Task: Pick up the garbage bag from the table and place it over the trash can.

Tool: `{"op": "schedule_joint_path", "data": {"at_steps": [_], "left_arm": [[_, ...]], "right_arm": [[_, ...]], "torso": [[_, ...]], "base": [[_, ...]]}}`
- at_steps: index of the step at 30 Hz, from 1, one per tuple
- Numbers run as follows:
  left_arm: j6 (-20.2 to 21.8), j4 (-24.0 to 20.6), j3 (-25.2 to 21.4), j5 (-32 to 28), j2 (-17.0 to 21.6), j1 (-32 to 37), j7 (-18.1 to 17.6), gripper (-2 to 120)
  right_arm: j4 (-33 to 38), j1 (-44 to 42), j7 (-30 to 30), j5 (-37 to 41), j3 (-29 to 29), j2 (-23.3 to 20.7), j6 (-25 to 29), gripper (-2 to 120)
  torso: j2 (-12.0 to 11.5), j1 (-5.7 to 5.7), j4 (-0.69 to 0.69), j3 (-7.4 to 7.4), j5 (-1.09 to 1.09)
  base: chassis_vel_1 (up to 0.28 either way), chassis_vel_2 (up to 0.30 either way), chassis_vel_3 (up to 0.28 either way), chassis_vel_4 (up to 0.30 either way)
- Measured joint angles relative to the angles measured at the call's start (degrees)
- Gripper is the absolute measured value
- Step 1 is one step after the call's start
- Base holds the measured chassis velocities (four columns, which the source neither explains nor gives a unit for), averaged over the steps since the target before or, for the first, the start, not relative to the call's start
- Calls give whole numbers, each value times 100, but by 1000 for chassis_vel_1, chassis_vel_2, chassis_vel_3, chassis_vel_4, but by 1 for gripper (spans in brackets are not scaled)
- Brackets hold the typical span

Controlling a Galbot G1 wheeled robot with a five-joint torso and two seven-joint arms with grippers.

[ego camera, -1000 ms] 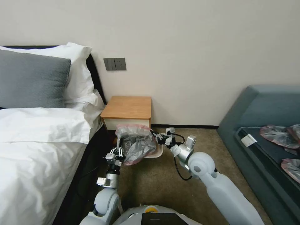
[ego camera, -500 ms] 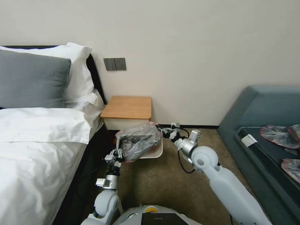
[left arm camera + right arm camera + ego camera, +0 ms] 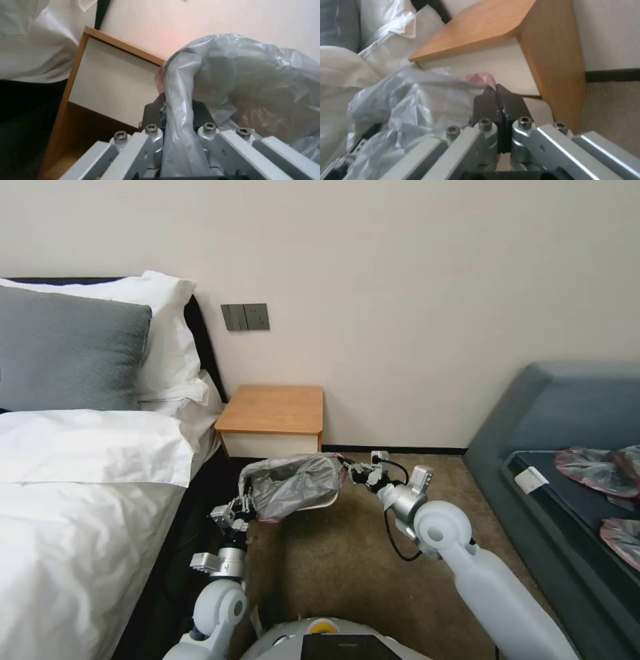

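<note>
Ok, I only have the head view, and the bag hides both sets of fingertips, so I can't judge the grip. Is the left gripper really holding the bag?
Observer: Yes. In the left wrist view a bunched strand of the garbage bag runs between the dark pads of the left gripper, which are shut on it.
Operator: And the right one?
Observer: In the right wrist view the pads of the right gripper are pressed flat together, and a pink fold of the bag's edge sticks out at their tips.
</note>
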Motion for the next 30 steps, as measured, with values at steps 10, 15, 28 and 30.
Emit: {"op": "schedule_joint_path", "data": {"at_steps": [10, 15, 28, 30], "left_arm": [[160, -34, -14, -149, 5, -35, -4, 6], [226, -63, -12, -163, 4, -41, -14, 6], [293, -96, -75, -61, -12, -8, -161, 6], [297, -98, -85, -64, -14, -6, -179, 6]], "right_arm": [[124, -410, -157, -268, 65, 125, 56, 0], [140, -665, -298, -746, 94, 244, 291, 2], [683, -1296, 286, -629, 113, 855, 1149, 48], [730, -1352, 296, -609, 130, 943, 1195, 53]], "torso": [[0, 0, 0, 0, 0], [0, 0, 0, 0, 0], [0, 0, 0, 0, 0], [0, 0, 0, 0, 0]], "base": [[0, 0, 0, 0], [0, 0, 0, 0], [0, 0, 0, 0], [0, 0, 0, 0]]}}
